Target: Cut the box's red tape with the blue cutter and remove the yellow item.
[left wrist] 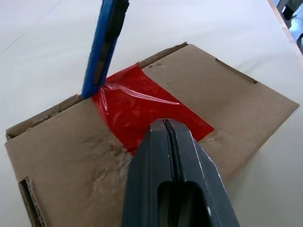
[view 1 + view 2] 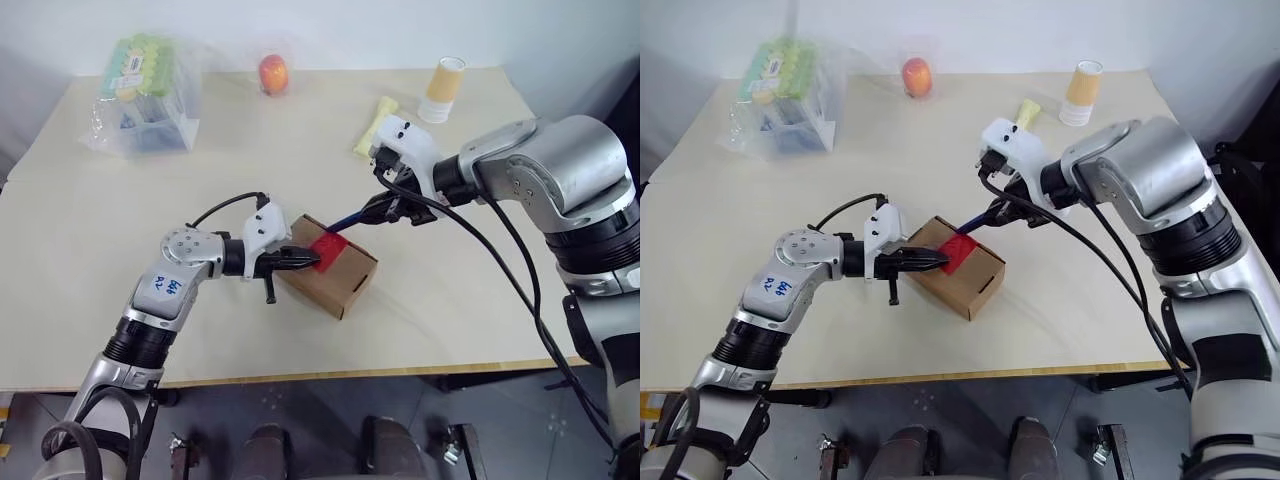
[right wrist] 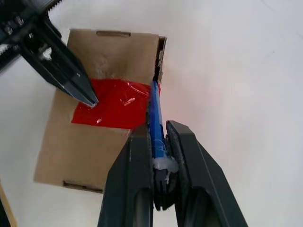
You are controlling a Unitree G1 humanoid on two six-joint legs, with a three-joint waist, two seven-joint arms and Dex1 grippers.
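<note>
The left arm carries a small white label with blue handwriting, which I cannot read. The box (image 2: 328,265) lies in the middle of the table (image 2: 90,260). The right gripper (image 3: 158,137) is closed on the blue cutter (image 3: 155,118), whose tip meets the edge of the red tape (image 1: 142,106). The left gripper (image 1: 165,124), fully closed and empty, presses its tip on the tape. Behind stand a clear bag (image 2: 150,90), an orange fruit (image 2: 273,73), a pale packet (image 2: 372,125) and a cup (image 2: 443,90)
</note>
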